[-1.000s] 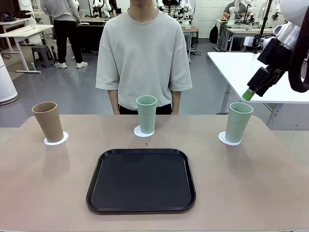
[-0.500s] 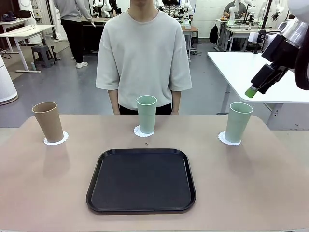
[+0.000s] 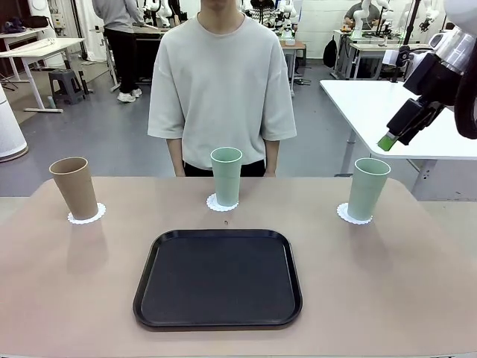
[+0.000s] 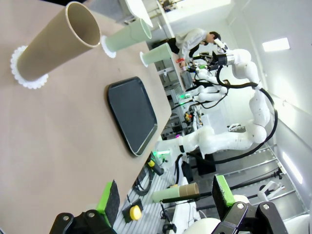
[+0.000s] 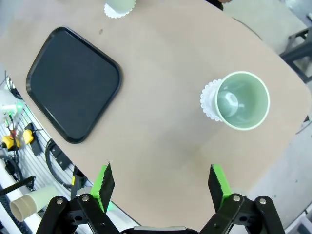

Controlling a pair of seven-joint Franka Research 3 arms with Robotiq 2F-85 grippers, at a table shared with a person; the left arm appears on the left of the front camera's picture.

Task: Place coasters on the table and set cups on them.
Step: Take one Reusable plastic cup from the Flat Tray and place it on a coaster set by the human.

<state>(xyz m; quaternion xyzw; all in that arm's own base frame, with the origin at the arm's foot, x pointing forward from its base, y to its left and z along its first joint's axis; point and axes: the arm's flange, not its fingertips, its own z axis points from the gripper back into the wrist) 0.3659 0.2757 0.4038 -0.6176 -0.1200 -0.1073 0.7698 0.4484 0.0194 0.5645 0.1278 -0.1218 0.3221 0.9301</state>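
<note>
- Nearest to the robot, a black tray [image 3: 218, 278] is sitting empty on the table [image 3: 67, 291], with nothing on it needing to be moved.
- Beyond the tray, three cups are standing upright in a row, each one resting on its own coaster: the brown cup [image 3: 74, 188] on the left coaster [image 3: 86, 215], the middle green cup [image 3: 226, 176] on the middle coaster [image 3: 221, 203], the right green cup [image 3: 367, 189] on the right coaster [image 3: 352, 215].
- The right gripper [image 5: 162, 186] is hanging high above the table's right end, well apart from the right green cup [image 5: 242, 100]; its jaws are standing wide and holding nothing.
- The left gripper [image 4: 165, 195] is looking across the table at the brown cup [image 4: 56, 40] from well apart; jaws wide, nothing between the pads (a spare cup on a far shelf is lining up behind them, not held).
- Judging by the layout, the task is looking complete: all coasters down, all cups seated.
- Doing the remaining step well is meaning pulling both arms clear without sweeping low over the rims (tall, light cups are likely tipping easily).
- The right cup is sitting off-centre on its coaster in the right wrist view, the lacy edge showing mostly on one side; a nudge is probably not worth the risk.
- At the far side, a person [image 3: 221, 86] is standing behind the middle cup, hands out of sight.
</note>
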